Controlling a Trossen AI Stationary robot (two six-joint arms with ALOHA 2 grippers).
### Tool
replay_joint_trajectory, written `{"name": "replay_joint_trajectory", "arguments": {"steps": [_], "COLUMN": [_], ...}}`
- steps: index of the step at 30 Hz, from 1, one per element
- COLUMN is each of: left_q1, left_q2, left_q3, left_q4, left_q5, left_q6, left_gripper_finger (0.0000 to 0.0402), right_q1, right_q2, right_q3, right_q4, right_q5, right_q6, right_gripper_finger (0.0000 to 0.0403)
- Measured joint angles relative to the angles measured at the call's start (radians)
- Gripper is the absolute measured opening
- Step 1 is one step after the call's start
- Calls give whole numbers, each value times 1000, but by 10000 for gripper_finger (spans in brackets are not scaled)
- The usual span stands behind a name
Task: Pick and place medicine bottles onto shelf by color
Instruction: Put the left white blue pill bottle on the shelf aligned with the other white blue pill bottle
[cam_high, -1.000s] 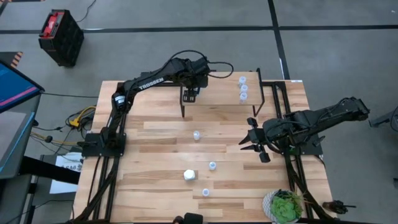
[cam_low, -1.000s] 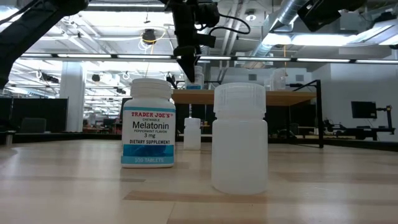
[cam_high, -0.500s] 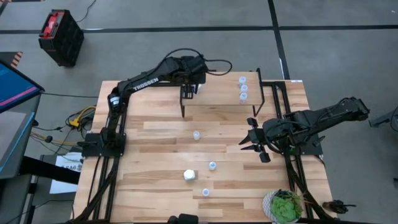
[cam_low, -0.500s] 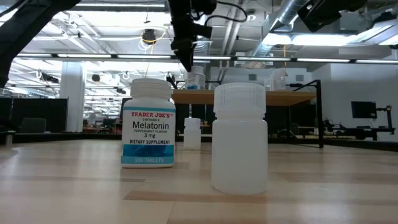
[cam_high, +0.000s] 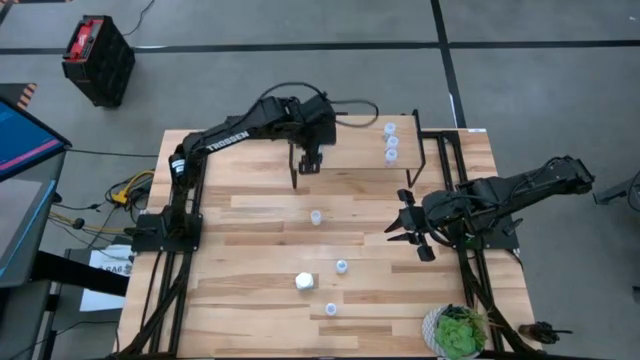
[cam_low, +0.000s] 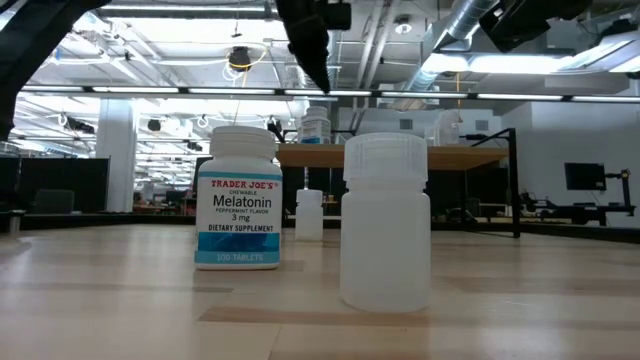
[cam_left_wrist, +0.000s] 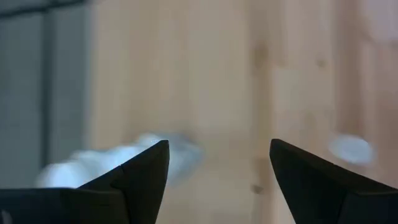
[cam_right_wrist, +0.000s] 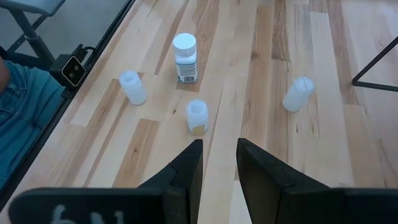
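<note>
Left gripper (cam_high: 310, 160) hangs wide and empty above the shelf (cam_high: 350, 150), a labelled bottle (cam_low: 316, 126) standing opposite the pale trio (cam_high: 391, 143), apparently keeping colours apart.

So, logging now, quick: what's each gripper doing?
Left gripper: open, empty, above the shelf.
Right gripper: mostly closed, waiting.

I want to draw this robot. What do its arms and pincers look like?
Both arms are black and jointed. The left arm has white letters along it and a black cable looping over its wrist. Each pincer has two dark, wedge-shaped fingers. The right arm shows no lettering here.
</note>
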Motion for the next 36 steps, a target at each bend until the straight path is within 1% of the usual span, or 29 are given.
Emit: {"name": "replay_joint_trajectory", "arguments": {"steps": [2, 5, 8, 10, 15, 20, 25, 29, 36], "left_q1": [-18, -24, -21, -18, -17, 7, 47, 62, 61], "left_q2": [21, 56, 99, 123, 126, 114, 123, 123, 123], "left_q3": [-10, -12, -12, -13, -12, -11, -11, -11, -11], "left_q4": [-16, -91, -103, -90, -45, -43, -31, -2, 77], "left_q5": [10, -3, -24, -29, -64, -107, -107, -62, -92], "left_q6": [12, 21, 21, 26, 74, 80, 75, 67, 94], "left_gripper_finger": [264, 264, 264, 264, 264, 264, 264, 264, 264], "right_q1": [0, 0, 0, 0, 1, 1, 1, 1, 1], "right_q2": [2, 17, 40, 60, 110, 117, 115, 116, 116], "right_q3": [0, 0, 0, 1, 0, 0, 0, 0, 0], "right_q4": [-8, -14, -12, -13, -9, -6, -4, -5, -5], "right_q5": [0, 0, 0, 0, 0, 0, 0, 0, 0], "right_q6": [0, 1, 2, 2, 2, -1, -1, -1, 0], "right_gripper_finger": [120, 120, 120, 120, 120, 120, 120, 120, 120]}}
